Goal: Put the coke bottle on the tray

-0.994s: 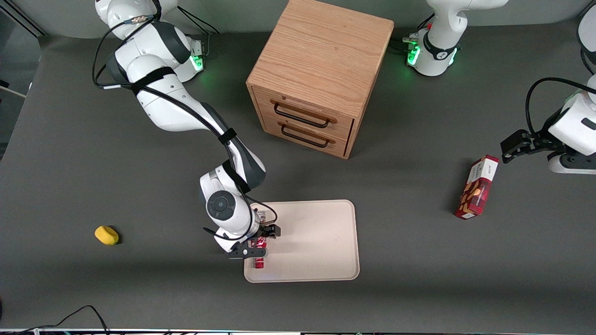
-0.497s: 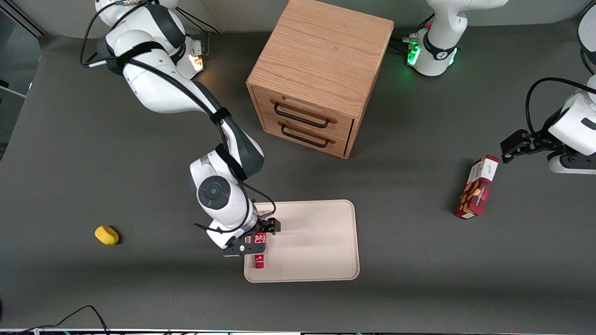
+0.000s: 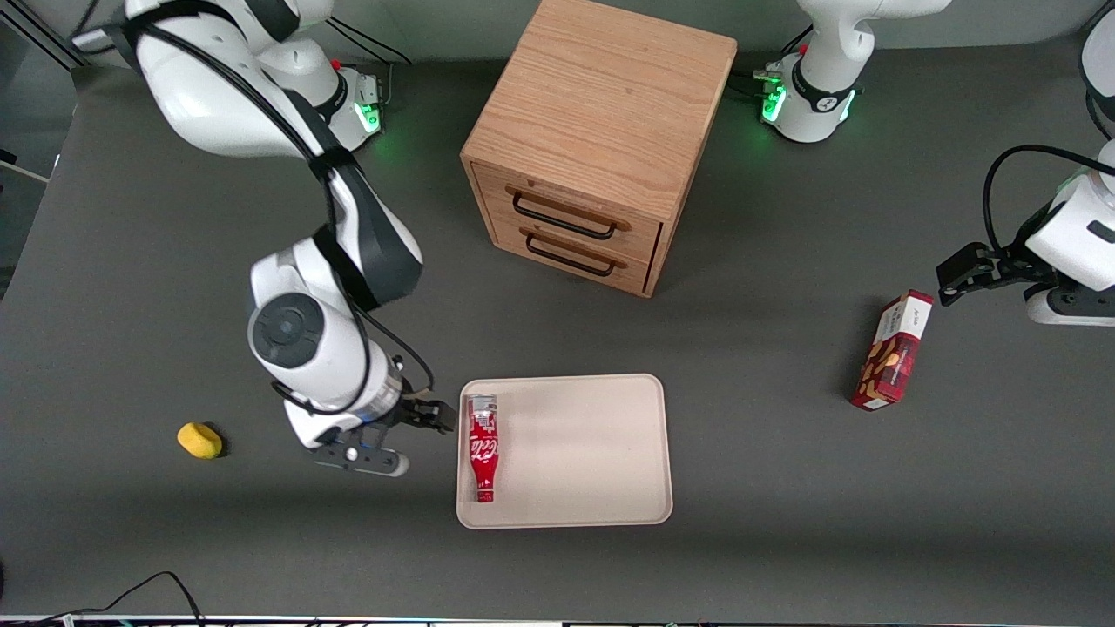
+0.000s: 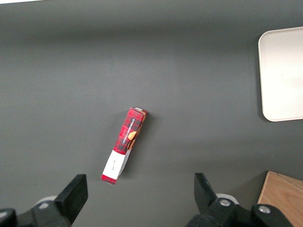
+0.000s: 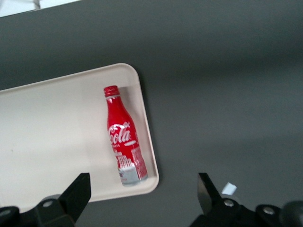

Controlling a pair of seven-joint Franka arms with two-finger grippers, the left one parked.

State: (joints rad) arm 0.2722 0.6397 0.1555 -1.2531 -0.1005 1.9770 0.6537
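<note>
The coke bottle (image 3: 482,446) (image 5: 124,137) lies flat on the beige tray (image 3: 584,453) (image 5: 47,142) (image 4: 284,71). It rests along the rim at the working arm's end, with its red cap nearer the front camera and its silver base farther away. My gripper (image 3: 402,438) (image 5: 142,194) hangs open and holds nothing. It is raised above the bare table just off that tray rim, apart from the bottle. In the right wrist view both dark fingers (image 5: 78,191) stand wide of the bottle's base end.
A wooden two-drawer cabinet (image 3: 592,139) stands farther from the front camera than the tray. A red-and-white snack box (image 3: 893,351) (image 4: 124,144) lies toward the parked arm's end. A small yellow object (image 3: 199,440) sits toward the working arm's end.
The gripper has let go of the bottle, risen and drawn off the tray toward the working arm's end. The bottle stays lying on the tray.
</note>
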